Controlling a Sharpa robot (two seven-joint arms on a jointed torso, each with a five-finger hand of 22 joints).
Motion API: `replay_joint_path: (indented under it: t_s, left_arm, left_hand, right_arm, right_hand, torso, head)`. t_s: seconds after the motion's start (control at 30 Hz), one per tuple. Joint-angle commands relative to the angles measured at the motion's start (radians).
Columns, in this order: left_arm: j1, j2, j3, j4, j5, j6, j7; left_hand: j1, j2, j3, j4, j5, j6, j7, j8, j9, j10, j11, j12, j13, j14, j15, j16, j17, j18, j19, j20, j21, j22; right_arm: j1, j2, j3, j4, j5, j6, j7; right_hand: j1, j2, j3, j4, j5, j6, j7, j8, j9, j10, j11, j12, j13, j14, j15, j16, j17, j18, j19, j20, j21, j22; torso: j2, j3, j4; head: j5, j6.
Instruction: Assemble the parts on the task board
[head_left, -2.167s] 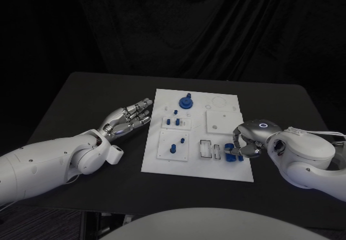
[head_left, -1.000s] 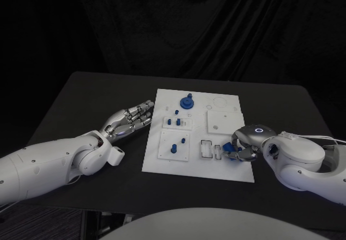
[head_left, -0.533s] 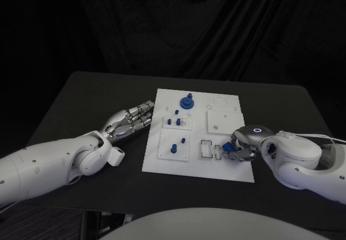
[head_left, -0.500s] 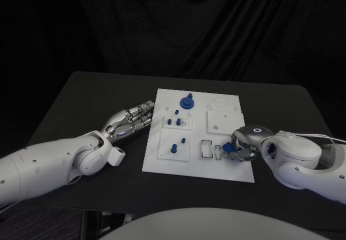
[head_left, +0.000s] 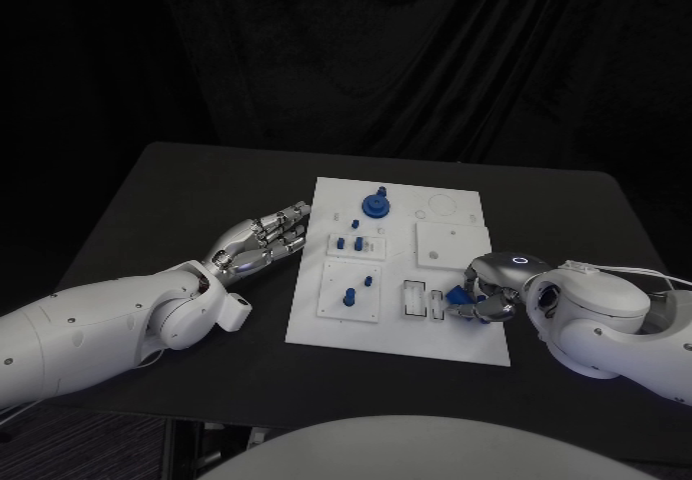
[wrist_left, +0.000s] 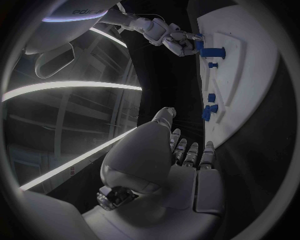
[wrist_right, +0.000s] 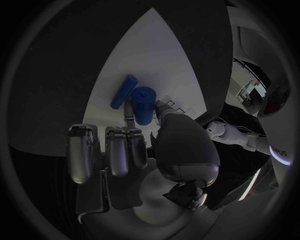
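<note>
The white task board (head_left: 397, 325) lies in the middle of the black table. My right hand (head_left: 490, 293) is over its near right part and pinches a short blue cylinder (wrist_right: 144, 105) between thumb and fingers; the same piece (head_left: 456, 296) shows beside the slots (head_left: 415, 300). A blue bar (wrist_right: 124, 91) lies on the board right beside it. More blue parts are on the board: a round piece with a peg (head_left: 375, 206), small pieces (head_left: 346, 243) and pegs (head_left: 349, 296). My left hand (head_left: 265, 240) is held open above the table, just left of the board.
In the left wrist view the board (wrist_left: 250, 75) runs along one side with blue parts (wrist_left: 208, 112) on it, and my right hand (wrist_left: 178, 42) is at its far end. Bare black table surrounds the board on all sides.
My right hand has turned and shifted slightly toward the board's slots, keeping the blue cylinder in its fingers. The left hand has stayed where it was.
</note>
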Motion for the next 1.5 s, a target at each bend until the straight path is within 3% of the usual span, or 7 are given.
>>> replay_joint_path:
  t_s: [0.03, 0.23, 0.47, 0.83, 1.1, 1.3, 1.5]
  left_arm:
    - [-0.002, 0.0, 0.001, 0.001, 0.003, 0.014, 0.084]
    - [-0.003, 0.0, 0.001, 0.001, 0.003, 0.013, 0.085]
    - [-0.003, 0.0, 0.001, 0.002, 0.003, 0.01, 0.084]
    - [-0.003, 0.001, 0.001, 0.004, 0.003, 0.007, 0.084]
    - [-0.003, 0.003, 0.001, 0.004, 0.003, 0.008, 0.085]
    - [-0.003, 0.002, 0.001, 0.004, 0.003, 0.009, 0.085]
    - [-0.003, 0.003, 0.001, 0.003, 0.003, 0.01, 0.084]
  left_hand:
    - [0.0, 0.011, 0.007, -0.001, -0.005, 0.001, 0.008, 0.001, 0.001, -0.001, 0.007, 0.005, 0.0, 0.0, 0.004, -0.007, -0.001, 0.014, 0.002, 0.007, 0.002, 0.001]
    - [0.0, 0.011, 0.008, -0.001, -0.006, 0.004, 0.01, 0.002, 0.001, -0.001, 0.008, 0.006, 0.0, 0.0, 0.004, -0.007, -0.001, 0.014, 0.002, 0.008, 0.002, 0.002]
    - [0.001, 0.011, 0.008, -0.002, -0.006, 0.005, 0.012, 0.002, 0.001, -0.001, 0.008, 0.006, 0.0, 0.0, 0.004, -0.007, -0.001, 0.015, 0.002, 0.008, 0.002, 0.002]
    - [0.001, 0.01, 0.009, -0.002, -0.006, 0.005, 0.012, 0.002, 0.001, -0.001, 0.008, 0.006, 0.0, 0.0, 0.004, -0.007, -0.001, 0.015, 0.002, 0.009, 0.002, 0.001]
    - [0.001, 0.01, 0.009, -0.002, -0.006, 0.005, 0.012, 0.002, 0.001, -0.001, 0.008, 0.006, 0.0, 0.0, 0.004, -0.007, -0.001, 0.015, 0.002, 0.009, 0.002, 0.001]
    - [0.002, 0.01, 0.009, -0.003, -0.006, 0.005, 0.013, 0.002, 0.001, -0.001, 0.008, 0.006, 0.0, 0.0, 0.004, -0.007, -0.001, 0.016, 0.002, 0.009, 0.002, 0.001]
    - [0.002, 0.01, 0.009, -0.003, -0.006, 0.005, 0.013, 0.002, 0.001, -0.001, 0.008, 0.006, 0.0, 0.0, 0.004, -0.007, -0.001, 0.016, 0.002, 0.009, 0.002, 0.001]
  right_arm:
    - [-0.004, -0.008, -0.004, 0.011, 0.127, -0.101, 0.037]
    - [0.028, -0.022, -0.003, 0.034, 0.254, -0.214, 0.074]
    - [0.079, -0.033, -0.003, 0.062, 0.5, -0.262, 0.081]
    - [0.097, -0.012, -0.003, 0.056, 0.792, -0.215, 0.056]
    - [0.084, 0.02, -0.004, 0.024, 0.826, -0.173, 0.045]
    - [0.072, 0.046, -0.004, -0.004, 0.832, -0.146, 0.041]
    - [0.068, 0.058, -0.004, -0.016, 0.833, -0.124, 0.035]
  right_hand:
    - [0.03, 0.021, 0.023, -0.035, 0.003, 0.034, -0.026, 0.013, 0.01, 0.102, -0.01, 0.003, 0.263, 0.105, -0.008, 0.003, 0.263, -0.004, 0.082, -0.001, 0.005, 0.248]
    - [0.056, 0.028, 0.036, -0.059, 0.003, 0.038, -0.034, 0.016, 0.016, 0.102, -0.019, 0.003, 0.263, 0.105, -0.011, 0.003, 0.263, -0.004, 0.081, -0.004, 0.004, 0.247]
    - [0.054, 0.032, 0.037, -0.058, 0.003, 0.041, -0.034, 0.018, 0.018, 0.102, -0.021, 0.003, 0.263, 0.105, -0.01, 0.003, 0.263, -0.004, 0.081, -0.004, 0.005, 0.248]
    - [0.045, 0.043, 0.038, -0.053, 0.002, 0.031, -0.033, 0.015, 0.02, 0.102, -0.021, 0.003, 0.263, 0.105, -0.008, 0.003, 0.263, 0.0, 0.074, -0.003, -0.009, 0.243]
    - [0.027, 0.05, 0.032, -0.043, 0.001, 0.012, -0.026, 0.013, 0.024, 0.102, -0.015, 0.003, 0.263, 0.105, -0.004, 0.003, 0.263, 0.003, 0.068, -0.001, -0.02, 0.238]
    - [-0.023, 0.057, 0.01, -0.006, 0.0, -0.01, -0.015, 0.014, 0.028, 0.102, -0.006, 0.003, 0.263, 0.103, 0.004, -0.001, 0.254, 0.009, 0.054, 0.007, -0.044, 0.229]
    - [-0.046, 0.056, -0.008, 0.012, -0.001, -0.02, -0.011, 0.016, 0.032, 0.102, -0.001, 0.003, 0.263, 0.102, 0.008, -0.003, 0.251, 0.012, 0.049, 0.01, -0.052, 0.226]
  torso:
    - [0.0, -0.0003, 0.0003]
    - [0.0, 0.0002, -0.0006]
    - [-0.001, -0.0003, -0.0015]
    - [0.001, -0.0024, 0.0026]
    - [0.003, -0.0007, 0.0018]
    - [0.0, -0.0014, 0.0015]
    - [0.002, 0.0007, -0.0009]
  head:
    - [0.001, 0.0]
    - [0.002, 0.0]
    - [0.003, 0.0]
    - [0.0, 0.0]
    - [0.001, 0.0]
    - [0.002, 0.0]
    - [0.004, 0.0]
